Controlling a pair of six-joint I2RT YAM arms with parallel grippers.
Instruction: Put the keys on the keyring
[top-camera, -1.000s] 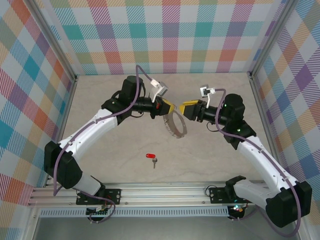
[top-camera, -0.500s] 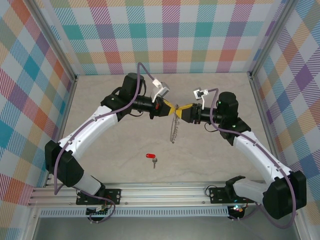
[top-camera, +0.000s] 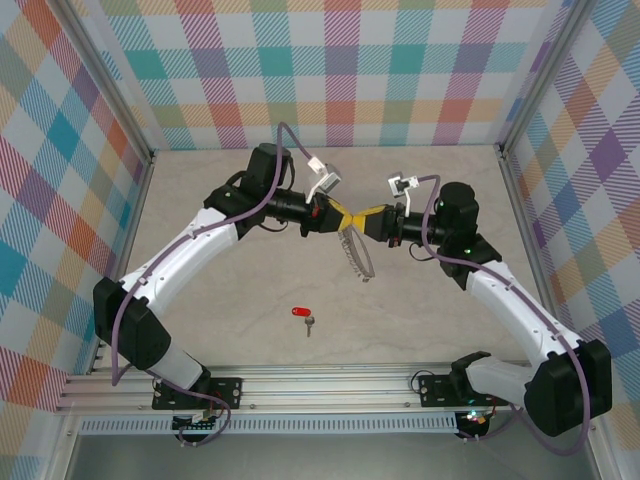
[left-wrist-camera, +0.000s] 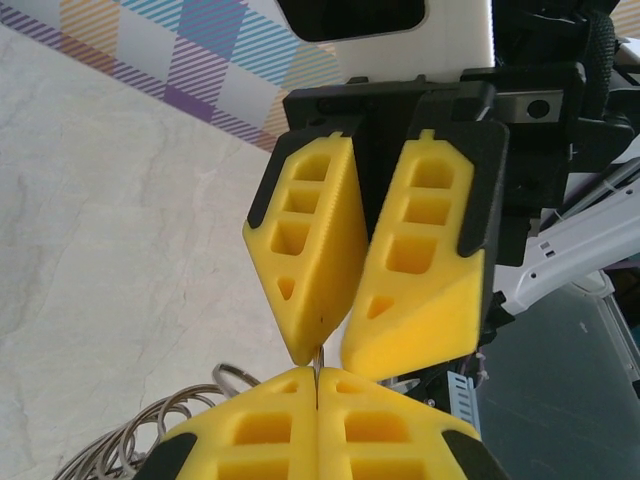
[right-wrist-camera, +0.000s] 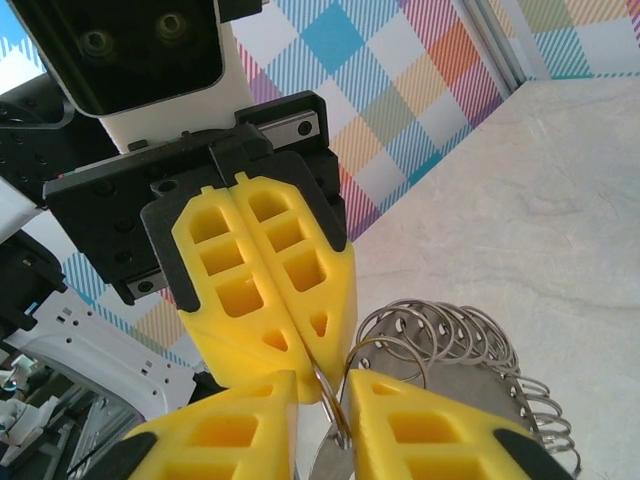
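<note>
Left jaws clamp the keyring (right-wrist-camera: 455, 335) at its rim; right jaws slightly parted astride it.

Your top external camera sits high behind the arm bases, looking down and forward; the keyring (top-camera: 356, 250) hangs small near mid-frame, the table (top-camera: 400, 320) spread all round it, checked walls (top-camera: 350, 70) beyond it. Now the left wrist camera: it rides just behind the left gripper (left-wrist-camera: 316, 380), aimed along those fingers, very close to the keyring, staring straight at the right gripper (left-wrist-camera: 330, 360) across it. Your right wrist camera answers from the keyring's other side, equally close, facing back. All three share that one spot at the keyring where both fingertip pairs meet.
</note>
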